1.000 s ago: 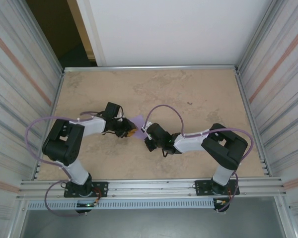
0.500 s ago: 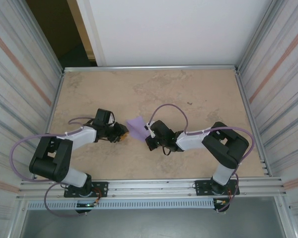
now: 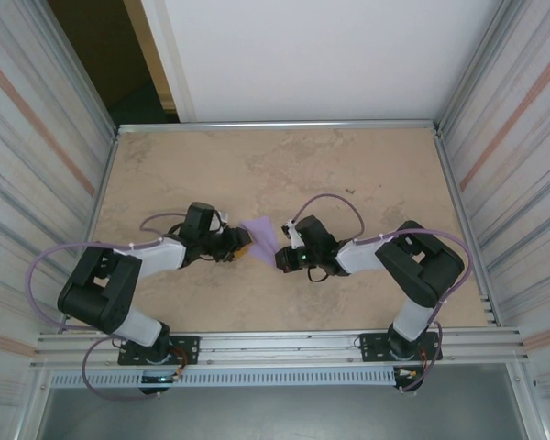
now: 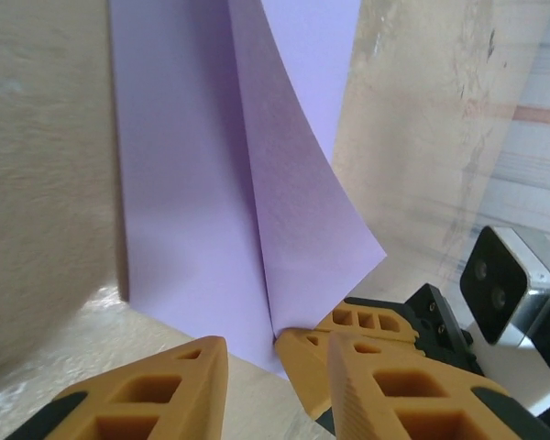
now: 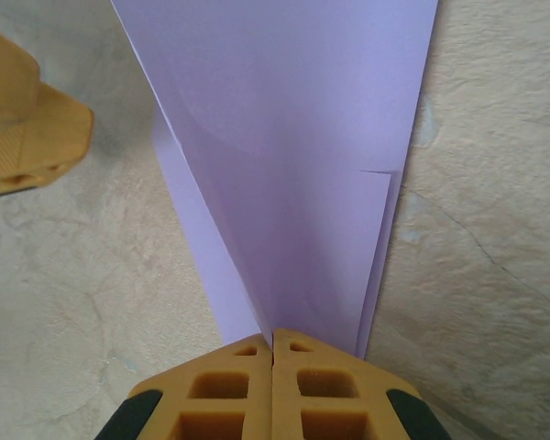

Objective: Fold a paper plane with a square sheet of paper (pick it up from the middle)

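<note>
The lavender sheet of paper (image 3: 262, 235) lies mid-table between the two arms, folded along a centre crease, with one flap raised off the table (image 4: 293, 211). My right gripper (image 5: 273, 337) is shut on the paper's near end, where the folded layers (image 5: 284, 183) narrow into the jaws. In the top view this gripper (image 3: 283, 258) sits at the paper's right corner. My left gripper (image 4: 273, 356) is open just left of the paper (image 3: 243, 245). Its orange fingers (image 4: 165, 390) are at the paper's left edge, away from the pinched corner. The right gripper's fingers (image 4: 376, 321) show beside them.
The table is bare beige stone-patterned board (image 3: 348, 174) with metal rails and corrugated walls on two sides. The right wrist's camera (image 4: 509, 275) sits close to my left fingers. One left finger (image 5: 27, 119) shows at the paper's left in the right wrist view.
The left gripper drew back to the left, away from the paper, then returned to its edge. The right gripper shifted a little to the right, carrying the paper slightly with it.
</note>
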`<state>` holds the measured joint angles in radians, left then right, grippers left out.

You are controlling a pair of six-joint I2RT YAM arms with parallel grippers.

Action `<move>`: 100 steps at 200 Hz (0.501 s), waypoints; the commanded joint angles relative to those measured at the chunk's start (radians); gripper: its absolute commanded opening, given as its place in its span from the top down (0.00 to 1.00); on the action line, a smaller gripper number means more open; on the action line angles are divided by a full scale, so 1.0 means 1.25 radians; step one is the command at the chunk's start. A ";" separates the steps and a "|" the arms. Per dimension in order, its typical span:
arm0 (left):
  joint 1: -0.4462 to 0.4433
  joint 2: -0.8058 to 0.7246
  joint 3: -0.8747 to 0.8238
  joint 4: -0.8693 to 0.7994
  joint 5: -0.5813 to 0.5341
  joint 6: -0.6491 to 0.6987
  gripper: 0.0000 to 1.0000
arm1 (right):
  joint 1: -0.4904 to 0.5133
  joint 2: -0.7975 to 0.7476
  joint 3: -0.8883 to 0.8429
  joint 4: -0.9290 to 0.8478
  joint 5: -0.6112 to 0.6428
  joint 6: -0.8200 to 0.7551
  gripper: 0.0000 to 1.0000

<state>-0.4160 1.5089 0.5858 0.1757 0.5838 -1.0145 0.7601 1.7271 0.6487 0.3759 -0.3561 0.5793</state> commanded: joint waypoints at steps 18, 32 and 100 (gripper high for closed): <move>-0.022 0.054 0.062 0.015 0.027 0.047 0.64 | -0.032 -0.006 -0.030 0.049 -0.082 0.065 0.96; -0.026 0.074 0.077 0.015 0.032 0.054 0.64 | -0.040 -0.004 -0.036 0.062 -0.095 0.076 0.96; -0.047 0.152 0.129 0.010 0.048 0.085 0.60 | -0.083 0.029 -0.063 0.138 -0.153 0.137 0.96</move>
<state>-0.4648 1.6775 0.7235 0.1848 0.6209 -0.9443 0.6743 1.7351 0.5903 0.4931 -0.5003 0.6975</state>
